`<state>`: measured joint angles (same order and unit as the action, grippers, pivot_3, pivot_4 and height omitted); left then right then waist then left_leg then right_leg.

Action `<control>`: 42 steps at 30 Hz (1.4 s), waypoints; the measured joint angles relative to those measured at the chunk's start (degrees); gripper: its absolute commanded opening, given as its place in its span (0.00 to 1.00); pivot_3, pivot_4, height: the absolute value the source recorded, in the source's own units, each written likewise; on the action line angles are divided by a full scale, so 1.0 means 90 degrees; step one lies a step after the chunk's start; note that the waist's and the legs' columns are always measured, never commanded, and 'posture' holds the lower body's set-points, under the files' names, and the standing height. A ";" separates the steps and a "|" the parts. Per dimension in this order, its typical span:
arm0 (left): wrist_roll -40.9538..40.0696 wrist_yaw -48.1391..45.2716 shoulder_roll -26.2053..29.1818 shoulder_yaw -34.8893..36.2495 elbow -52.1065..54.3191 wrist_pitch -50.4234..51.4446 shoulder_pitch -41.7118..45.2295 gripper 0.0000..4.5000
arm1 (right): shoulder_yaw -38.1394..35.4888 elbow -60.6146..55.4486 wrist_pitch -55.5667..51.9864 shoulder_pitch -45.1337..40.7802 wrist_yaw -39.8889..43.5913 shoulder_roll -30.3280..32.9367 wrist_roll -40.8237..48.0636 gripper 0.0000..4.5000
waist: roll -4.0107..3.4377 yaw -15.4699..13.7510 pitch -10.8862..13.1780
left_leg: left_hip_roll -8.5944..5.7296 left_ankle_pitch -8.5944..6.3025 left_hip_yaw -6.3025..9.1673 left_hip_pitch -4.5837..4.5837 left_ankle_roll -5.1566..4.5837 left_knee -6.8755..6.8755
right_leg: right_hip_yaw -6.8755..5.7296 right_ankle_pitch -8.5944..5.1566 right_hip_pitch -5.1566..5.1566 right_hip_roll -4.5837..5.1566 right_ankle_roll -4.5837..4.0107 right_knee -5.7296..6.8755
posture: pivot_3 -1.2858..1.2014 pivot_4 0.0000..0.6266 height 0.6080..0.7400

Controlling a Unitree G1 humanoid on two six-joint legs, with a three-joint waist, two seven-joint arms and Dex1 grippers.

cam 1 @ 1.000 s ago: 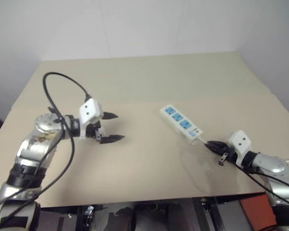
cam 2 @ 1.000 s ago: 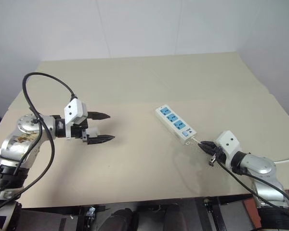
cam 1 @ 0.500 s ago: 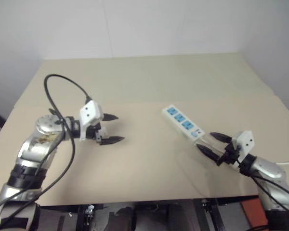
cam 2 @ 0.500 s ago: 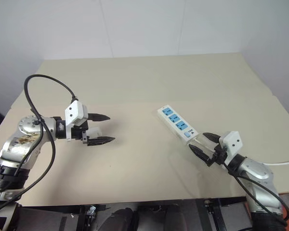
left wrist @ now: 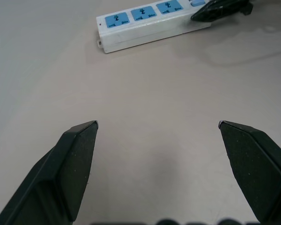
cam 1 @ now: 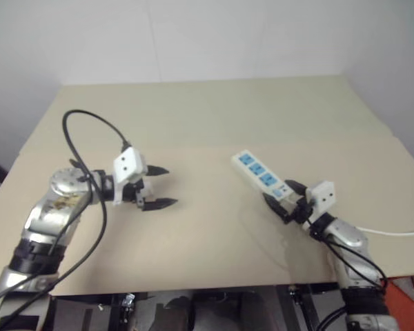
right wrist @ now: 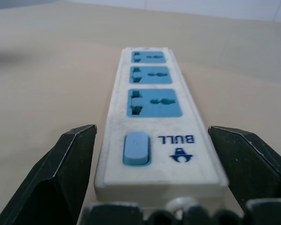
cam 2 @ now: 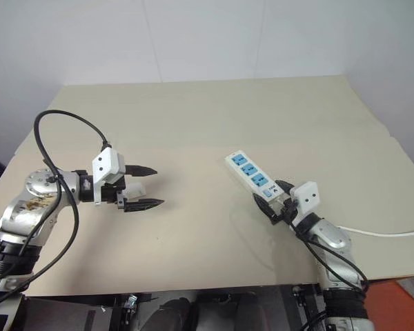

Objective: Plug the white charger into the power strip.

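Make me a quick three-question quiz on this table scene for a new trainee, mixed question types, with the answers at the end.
1. True or false: all three blue sockets of the power strip are empty.
2. Multiple choice: the right gripper is A) shut on the cord, B) open with a finger on each side of the strip's switch end, C) open far from the strip.
3. Short answer: what does the left gripper hold?

Key:
1. True.
2. B. In the right wrist view its fingers flank the end with the blue switch.
3. Nothing; it is open above the bare table.
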<state>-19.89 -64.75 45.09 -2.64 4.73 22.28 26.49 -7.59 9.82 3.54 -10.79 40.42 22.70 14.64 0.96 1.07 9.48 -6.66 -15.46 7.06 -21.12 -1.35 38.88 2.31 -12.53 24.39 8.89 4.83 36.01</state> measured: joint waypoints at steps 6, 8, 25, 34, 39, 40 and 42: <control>-0.0058 0.0015 -0.0001 0.0102 0.0121 0.0001 -0.0006 1.00 | 0.0055 0.0257 0.0112 -0.0140 -0.0006 -0.0152 -0.0014 0.99 | 0.0000 0.0019 0.0000 | 0.0037 -0.0007 -0.0009 0.0001 0.0012 0.0001 | 0.0004 0.0012 0.0001 -0.0034 -0.0020 -0.0009 | 0.52 0.24 1.00; -0.0059 0.0020 -0.0001 0.0130 0.0134 0.0002 -0.0011 1.00 | 0.0059 0.0302 0.0138 -0.0174 -0.0008 -0.0195 -0.0013 0.99 | -0.0001 0.0023 0.0000 | 0.0052 -0.0010 -0.0011 0.0002 0.0017 0.0000 | 0.0004 0.0016 0.0002 -0.0049 -0.0026 -0.0009 | 0.52 0.24 1.00; -0.0054 0.0019 0.0045 0.0162 0.0120 0.0028 0.0007 1.00 | 0.0285 0.0374 0.0358 -0.0185 0.0924 0.0263 0.0188 0.76 | 0.0000 0.0058 -0.0001 | 0.0061 -0.0013 -0.0025 0.0006 0.0016 0.0000 | 0.0007 0.0018 0.0002 -0.0055 -0.0029 -0.0015 | 0.52 0.24 1.00; 0.0258 -0.0466 0.0187 -0.0137 -0.0592 -0.0207 0.0896 1.00 | 0.0948 0.0721 0.0384 -0.0802 0.3934 0.0918 0.0785 0.76 | 0.0003 0.0189 0.0000 | 0.0068 -0.0027 -0.0043 0.0011 -0.0008 0.0007 | 0.0007 0.0027 0.0001 -0.0058 -0.0035 -0.0016 | 0.52 0.24 1.00; 0.0604 -0.0781 0.0262 -0.0475 -0.0923 -0.0357 0.1317 1.00 | 0.1440 0.1178 0.0397 -0.1734 0.4469 0.0342 0.0702 0.76 | 0.0003 0.0227 0.0000 | 0.0075 -0.0009 -0.0043 0.0010 0.0023 0.0004 | 0.0006 0.0029 0.0014 -0.0065 -0.0038 -0.0003 | 0.52 0.24 1.00; 0.0732 -0.0860 0.0313 -0.0601 -0.0988 -0.0388 0.1397 1.00 | 0.1591 0.1322 0.0420 -0.1861 0.4524 0.0222 0.0609 0.76 | 0.0003 0.0223 0.0000 | 0.0075 -0.0010 -0.0044 0.0008 0.0023 0.0005 | 0.0005 0.0029 0.0015 -0.0065 -0.0038 0.0004 | 0.52 0.24 1.00; 0.0985 -0.0949 0.0344 -0.0793 -0.1126 -0.0409 0.1578 1.00 | 0.1854 0.1564 0.0553 -0.1977 0.4598 0.0080 0.0360 0.76 | 0.0003 0.0201 0.0000 | 0.0072 -0.0010 -0.0043 -0.0008 0.0023 0.0006 | 0.0005 0.0031 0.0029 -0.0064 -0.0035 0.0010 | 0.52 0.24 1.00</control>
<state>-11.03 -73.28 48.18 -9.77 -5.40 18.59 40.69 9.09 23.89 8.52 -28.59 81.80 23.42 17.88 0.98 2.89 9.48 -6.02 -15.55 6.68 -21.19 -1.14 38.94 2.36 -12.25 24.66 8.31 4.52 36.10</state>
